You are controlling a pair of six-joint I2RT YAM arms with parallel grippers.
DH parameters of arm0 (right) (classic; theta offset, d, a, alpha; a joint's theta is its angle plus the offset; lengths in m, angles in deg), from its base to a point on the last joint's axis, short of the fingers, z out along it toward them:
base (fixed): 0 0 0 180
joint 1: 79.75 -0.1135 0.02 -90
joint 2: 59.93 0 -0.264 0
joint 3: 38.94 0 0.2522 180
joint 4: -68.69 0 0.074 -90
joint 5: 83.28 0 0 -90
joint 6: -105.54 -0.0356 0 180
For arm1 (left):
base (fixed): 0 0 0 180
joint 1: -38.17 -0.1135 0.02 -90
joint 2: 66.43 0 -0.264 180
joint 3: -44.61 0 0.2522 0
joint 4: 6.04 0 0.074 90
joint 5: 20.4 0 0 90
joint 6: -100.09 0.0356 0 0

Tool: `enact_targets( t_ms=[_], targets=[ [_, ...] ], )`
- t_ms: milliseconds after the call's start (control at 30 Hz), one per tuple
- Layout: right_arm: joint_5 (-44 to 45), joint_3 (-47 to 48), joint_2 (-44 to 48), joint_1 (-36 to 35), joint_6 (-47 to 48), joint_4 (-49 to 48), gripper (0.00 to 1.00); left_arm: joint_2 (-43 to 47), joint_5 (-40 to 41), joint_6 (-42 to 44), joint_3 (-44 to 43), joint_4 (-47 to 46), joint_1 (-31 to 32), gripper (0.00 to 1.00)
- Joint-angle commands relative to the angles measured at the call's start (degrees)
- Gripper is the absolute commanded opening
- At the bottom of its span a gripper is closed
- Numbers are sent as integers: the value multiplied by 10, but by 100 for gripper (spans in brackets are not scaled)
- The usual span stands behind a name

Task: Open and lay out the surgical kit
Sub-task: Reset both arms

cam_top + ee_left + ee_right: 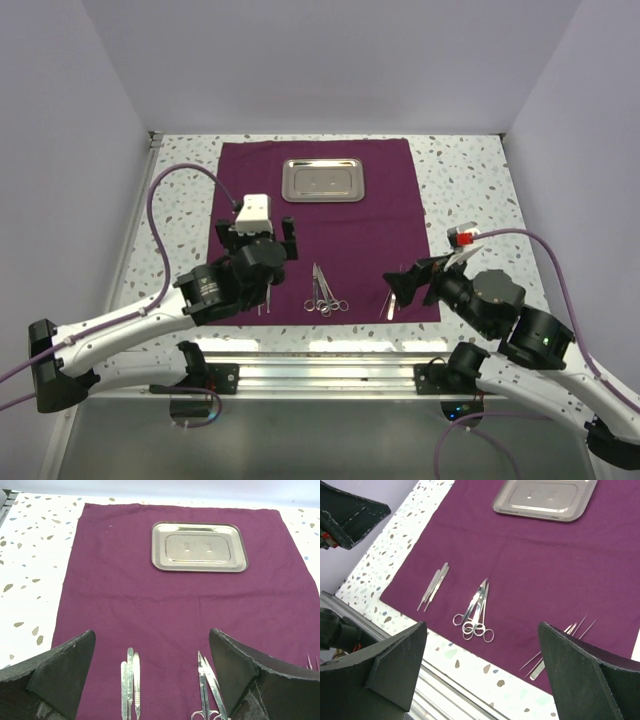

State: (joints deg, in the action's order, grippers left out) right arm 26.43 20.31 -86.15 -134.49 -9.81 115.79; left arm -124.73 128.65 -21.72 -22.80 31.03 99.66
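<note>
Top external: maroon cloth (330, 215) spread flat at frame centre, steel tray (322, 180) on its upper part; the kit looks opened, pieces still bunched in groups.
Instruments: 3 groups along the cloth's lower edge; slim handles (130, 685) lower left, scissors (475, 615) centre, probes (560, 640) lower right.
Left gripper (152, 632): jaws wide, holding nothing, above the handles.
Right gripper (481, 625): jaws wide, empty, near the probes.
Room: bare cloth between tray and instruments; lower edge close to the rail (320, 365), tight there.
</note>
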Motion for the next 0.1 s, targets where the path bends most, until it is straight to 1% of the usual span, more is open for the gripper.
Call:
enact_targets(
  t_ms=[0,67],
  targets=[
    [-12,-3,4,-2,16,-35,96,1,31,8,5,-20,-6,100],
    [17,2,4,-2,7,-22,98,0,33,11,7,-24,-8,100]
  ],
)
